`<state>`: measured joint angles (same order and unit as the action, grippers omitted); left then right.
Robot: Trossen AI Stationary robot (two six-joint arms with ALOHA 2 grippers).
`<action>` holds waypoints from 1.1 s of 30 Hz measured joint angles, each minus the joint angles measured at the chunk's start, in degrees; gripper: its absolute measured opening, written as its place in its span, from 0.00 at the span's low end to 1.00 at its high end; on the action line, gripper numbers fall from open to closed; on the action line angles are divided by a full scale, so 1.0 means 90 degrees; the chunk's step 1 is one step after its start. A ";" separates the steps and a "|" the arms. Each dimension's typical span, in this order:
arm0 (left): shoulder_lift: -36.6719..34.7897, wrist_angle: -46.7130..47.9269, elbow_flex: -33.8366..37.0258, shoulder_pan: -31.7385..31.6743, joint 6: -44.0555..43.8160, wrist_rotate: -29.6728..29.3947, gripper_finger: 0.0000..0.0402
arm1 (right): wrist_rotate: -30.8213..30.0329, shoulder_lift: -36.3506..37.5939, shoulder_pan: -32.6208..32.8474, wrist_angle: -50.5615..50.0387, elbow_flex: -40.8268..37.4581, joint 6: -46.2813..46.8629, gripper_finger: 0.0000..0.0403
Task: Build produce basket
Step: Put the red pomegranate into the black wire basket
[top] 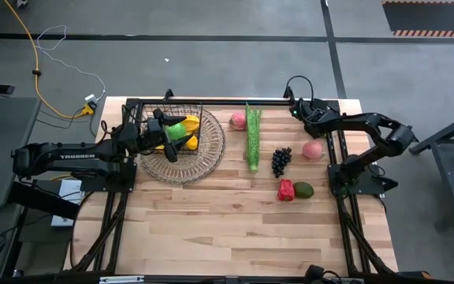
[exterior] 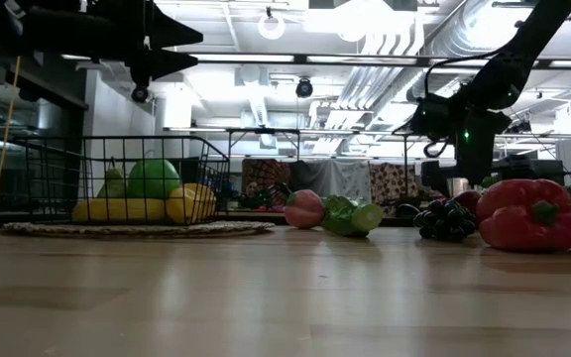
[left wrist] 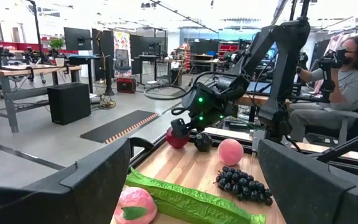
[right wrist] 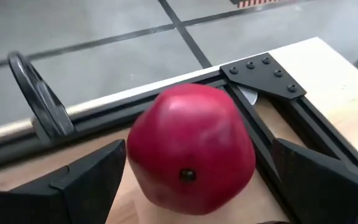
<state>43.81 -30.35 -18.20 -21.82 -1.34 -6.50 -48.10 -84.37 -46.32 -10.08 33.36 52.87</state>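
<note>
Currently the left gripper hangs over the black wire basket, fingers spread, nothing between them. Directly beneath it in the basket lie yellow bananas, a green apple and a lemon. The basket sits on a round woven tray.

The right gripper sits at the far edge of the table, raised off the surface, with a red apple between its fingers; the jaws stand wide and whether the pads touch the apple I cannot tell.

Between the two grippers: a pink peach and a long green stalk. Near the right gripper, toward the table's middle: purple grapes and a second peach. Farther from it, a red pepper touching an avocado.

A seated person shows in the room behind.
</note>
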 joint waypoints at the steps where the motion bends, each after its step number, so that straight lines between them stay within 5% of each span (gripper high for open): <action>1: 0.0000 -0.0002 0.0000 0.0000 0.0000 0.0000 0.85 | -0.0034 -0.0054 0.0027 0.0000 0.0000 -0.0074 0.97; 13: 0.0000 0.0000 0.0000 0.0000 -0.0111 -0.0002 0.85 | -0.0279 -0.0266 0.0130 -0.0027 0.0000 -0.0164 0.92; 33: 0.0000 -0.0002 0.0000 0.0002 0.0002 -0.0015 0.85 | -0.0045 -0.0235 0.0324 -0.0234 0.0000 -0.0515 0.49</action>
<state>43.81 -30.37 -18.20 -21.80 -1.32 -6.63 -48.51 -86.48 -43.41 -12.19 33.36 48.24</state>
